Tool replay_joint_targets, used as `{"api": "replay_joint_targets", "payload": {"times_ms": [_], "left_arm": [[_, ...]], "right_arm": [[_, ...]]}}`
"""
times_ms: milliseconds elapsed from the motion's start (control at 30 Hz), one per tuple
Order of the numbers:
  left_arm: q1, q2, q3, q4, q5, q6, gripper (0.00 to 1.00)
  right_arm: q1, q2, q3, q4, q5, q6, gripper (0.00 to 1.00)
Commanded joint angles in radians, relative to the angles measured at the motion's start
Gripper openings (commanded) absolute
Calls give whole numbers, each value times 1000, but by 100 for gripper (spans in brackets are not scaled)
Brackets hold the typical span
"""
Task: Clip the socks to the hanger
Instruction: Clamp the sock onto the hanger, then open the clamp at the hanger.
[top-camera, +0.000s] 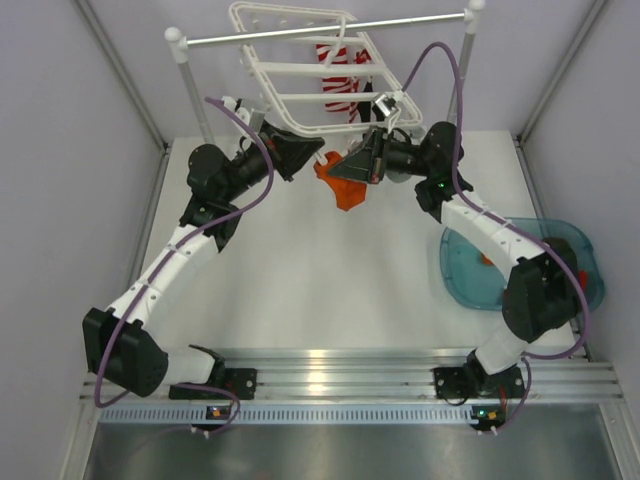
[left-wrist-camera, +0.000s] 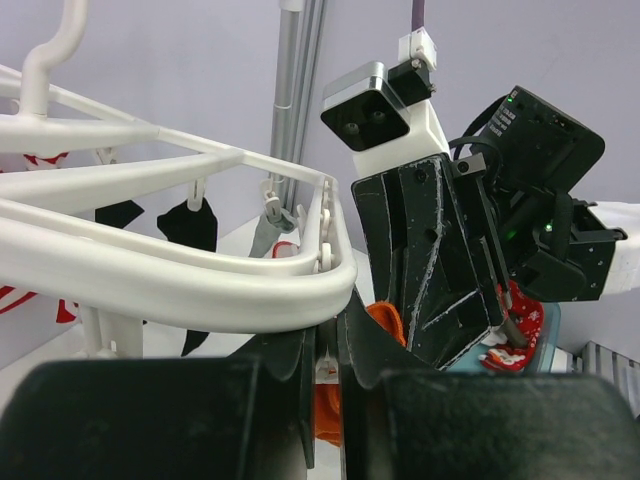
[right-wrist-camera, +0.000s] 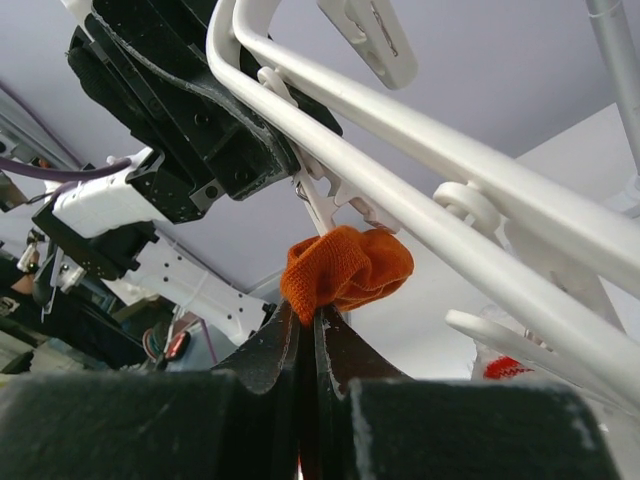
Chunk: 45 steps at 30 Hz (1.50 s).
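A: Right gripper (right-wrist-camera: 308, 320), status?
B: Clenched on the orange sock (right-wrist-camera: 346, 268). Jaws pressed together, and the bunched fabric bulges out just above the fingertips.
A: Sock position against the hanger (top-camera: 300, 72)?
B: Right under its near rim. In the right wrist view the bunch sits just below a white bar, beside a small dangling clip (right-wrist-camera: 322, 198). Cannot tell if cloth and clip touch.
A: And from above?
B: The rest of the sock hangs free below the gripper, above the table (top-camera: 290, 290), between the 2 grippers.
A: Left gripper (top-camera: 316, 158)?
B: Closed, jaws tight, up against the same near rim of the frame and facing the right gripper from close by. A bit of white plastic shows between its fingers (left-wrist-camera: 290, 400) in its own wrist view; cannot tell whether it is pinched.
A: Other socks?
B: 2 red-and-white striped socks hang under the far bars. 2 black socks (left-wrist-camera: 196, 226) and 1 grey sock (left-wrist-camera: 264, 236) hang from clips. The hanger hangs from the silver rail (top-camera: 300, 34).
A: Anything else?
B: Blue bin (top-camera: 578, 238) at the table's right side, well apart from the hanger.
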Motion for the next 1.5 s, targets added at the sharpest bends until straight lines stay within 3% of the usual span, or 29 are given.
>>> {"api": "replay_joint_targets", "payload": {"times_ms": [0,133,267,367,500,967,1233,1467], "left_arm": [[0,13,15,2,46,-2,0],[0,9,19,-15,47,-1,8],[0,-1,21,-38,38,15,33],[0,-13,21,-43,37,13,46],[2,-59,16,-62,35,7,53],[71,-300,-77,-250,-140,12,58],[161,-279,-57,-317,-121,56,59],[161,-225,-59,-222,-112,72,54]], "right_arm": [[21,-13,54,59,-10,-7,0],[21,-13,62,49,-10,-18,0],[19,-23,66,30,-15,-34,0],[18,-31,75,-22,-18,-71,0],[2,-34,76,-59,-18,-100,0],[-53,-59,88,-186,-45,-199,0],[-58,-59,91,-198,-51,-209,0],[-59,-56,94,-203,-59,-212,0]]}}
